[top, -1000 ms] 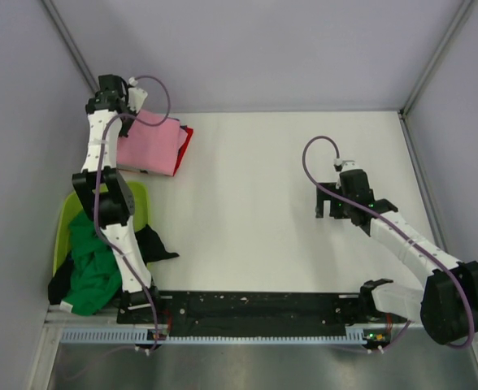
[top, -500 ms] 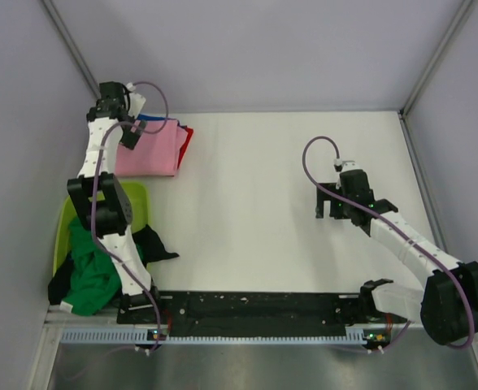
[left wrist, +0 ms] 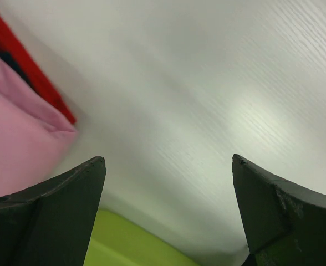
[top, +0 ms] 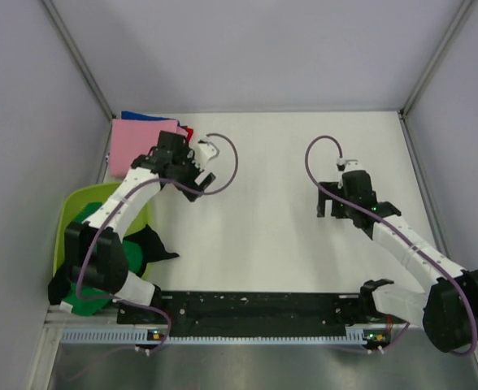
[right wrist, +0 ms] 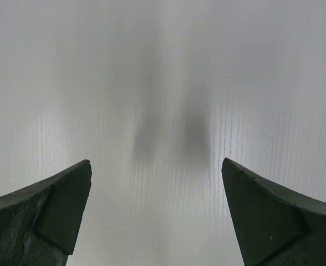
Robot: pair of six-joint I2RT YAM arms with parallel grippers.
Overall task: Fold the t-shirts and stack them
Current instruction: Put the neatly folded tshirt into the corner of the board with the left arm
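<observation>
A folded pink t-shirt (top: pixel 137 145) lies on top of a stack in the back left corner. A blue t-shirt's edge (top: pixel 145 116) and a red one's edge (top: pixel 189 132) show from under it. My left gripper (top: pixel 200 177) hangs open and empty just right of the stack. Its wrist view shows the pink t-shirt (left wrist: pixel 16 149) and red edge (left wrist: pixel 27 64) to the left of the left gripper (left wrist: pixel 168 158). A green t-shirt (top: pixel 84 296) and a black one (top: pixel 154 244) lie crumpled at the tub. My right gripper (top: pixel 328 210) (right wrist: pixel 156 161) is open over bare table.
A lime-green tub (top: pixel 80 207) (left wrist: pixel 130 246) stands at the left edge, in front of the stack, under my left arm. The white table (top: pixel 263 244) is walled by grey panels on three sides. A black rail (top: pixel 255 307) runs along the near edge.
My left gripper opened and let go of the pink t-shirt, then swung right and nearer, away from the back left corner. The pink t-shirt now lies flat. The right arm stayed put.
</observation>
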